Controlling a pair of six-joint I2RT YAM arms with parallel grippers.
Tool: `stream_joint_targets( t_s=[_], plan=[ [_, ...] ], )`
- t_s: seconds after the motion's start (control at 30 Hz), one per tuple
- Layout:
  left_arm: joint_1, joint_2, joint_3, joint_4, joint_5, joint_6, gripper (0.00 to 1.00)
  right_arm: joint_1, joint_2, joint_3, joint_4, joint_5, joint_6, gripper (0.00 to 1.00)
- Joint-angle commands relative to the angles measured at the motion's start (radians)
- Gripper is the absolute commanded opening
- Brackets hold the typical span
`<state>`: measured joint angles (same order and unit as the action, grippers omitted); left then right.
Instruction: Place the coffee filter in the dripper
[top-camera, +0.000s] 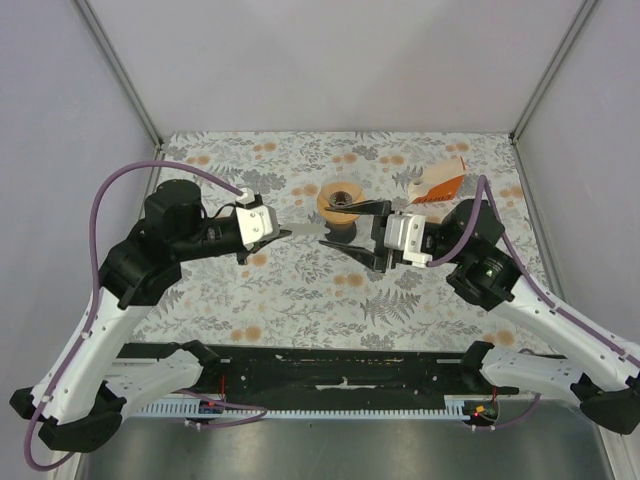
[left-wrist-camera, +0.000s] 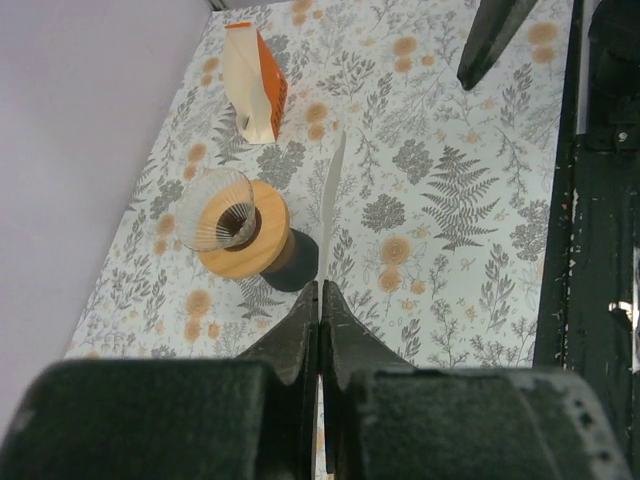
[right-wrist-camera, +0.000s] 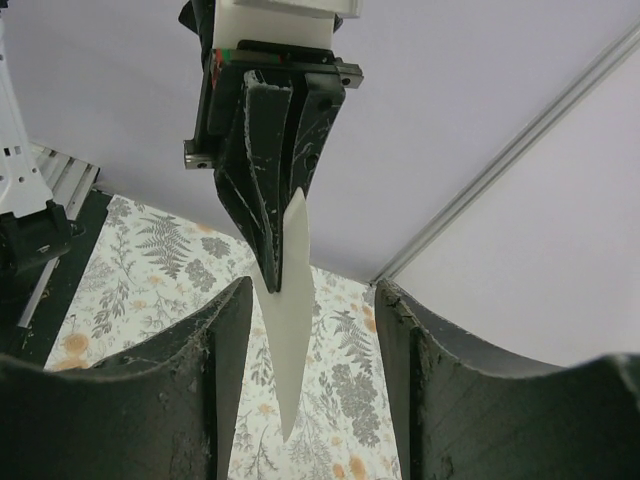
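The dripper (top-camera: 326, 207), an orange-brown ring with a dark centre, stands at the table's middle back. In the left wrist view it (left-wrist-camera: 250, 256) shows a ribbed clear cone in the ring. My left gripper (top-camera: 291, 232) is shut on the coffee filter (top-camera: 312, 230), a thin white sheet held edge-on above the table, near the dripper's front side. The filter (left-wrist-camera: 333, 190) sticks out past the shut jaws (left-wrist-camera: 320, 290). My right gripper (top-camera: 338, 226) is open, and the filter (right-wrist-camera: 290, 330) hangs between its fingers (right-wrist-camera: 215, 380) without touching them.
An orange-and-white box (top-camera: 440, 186) lies at the back right; it also shows in the left wrist view (left-wrist-camera: 256, 82). The table has a floral cloth, grey walls at the sides and back, and a black rail (top-camera: 340, 368) along its near edge.
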<state>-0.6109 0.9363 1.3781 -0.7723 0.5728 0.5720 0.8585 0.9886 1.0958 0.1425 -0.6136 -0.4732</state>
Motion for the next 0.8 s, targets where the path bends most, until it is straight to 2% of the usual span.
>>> stream_joint_targets(
  t_s=[0.0, 0.2, 0.5, 0.77],
  plan=[
    [-0.018, 0.004, -0.002, 0.028, -0.051, 0.068, 0.02, 0.036, 0.031, 0.013, 0.069, 0.037, -0.062, 0.58],
    [-0.02, 0.009, 0.007, 0.041, -0.06, 0.032, 0.02, 0.043, 0.015, 0.006, 0.032, 0.008, -0.087, 0.54],
    [-0.021, 0.016, 0.015, 0.042, -0.051, 0.029, 0.02, 0.043, 0.051, 0.029, -0.006, 0.031, -0.105, 0.54],
    [-0.021, 0.018, 0.018, 0.042, -0.051, 0.022, 0.02, 0.047, 0.061, 0.039, -0.037, 0.012, -0.108, 0.47]
  ],
)
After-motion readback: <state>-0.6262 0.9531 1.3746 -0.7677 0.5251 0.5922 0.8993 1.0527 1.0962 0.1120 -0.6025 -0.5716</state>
